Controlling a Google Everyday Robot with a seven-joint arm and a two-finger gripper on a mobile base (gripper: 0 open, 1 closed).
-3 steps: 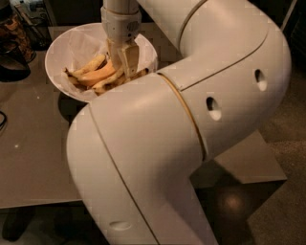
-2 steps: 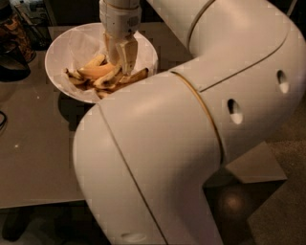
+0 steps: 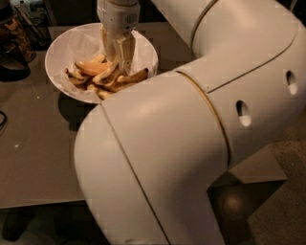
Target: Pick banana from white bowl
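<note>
Bananas [image 3: 106,76] lie heaped in the white bowl [image 3: 60,52], which stands on the table [image 3: 33,143] at the upper left of the camera view. The gripper [image 3: 118,66] hangs straight down into the middle of the bowl, its tan lower end meeting the top of the heap; whether it grasps a fruit or merely touches one cannot be told. Above it sits the wrist [image 3: 118,14], a short white cylinder with a patch of small perforations on its right face. The arm [image 3: 201,143] fills most of the view. A thick link descends from the upper right and bends at a rounded elbow in the foreground, hiding the bowl's near right edge. Its shell is smooth, glossy and off-white, with a thin brass-coloured seam at the joint and two small oval holes on the right-hand link. The bowl is round, wide and flaring, lined with crinkled white paper [image 3: 83,43]. The fruit are short curved pieces, yellow with brown tips and blotches, lying crosswise over one another in the near half of the bowl. The table is flat, matte and grey-brown, and the bowl casts a dark shadow on it. Dark objects [image 3: 12,43], too dim to identify, stand left of the bowl.
</note>
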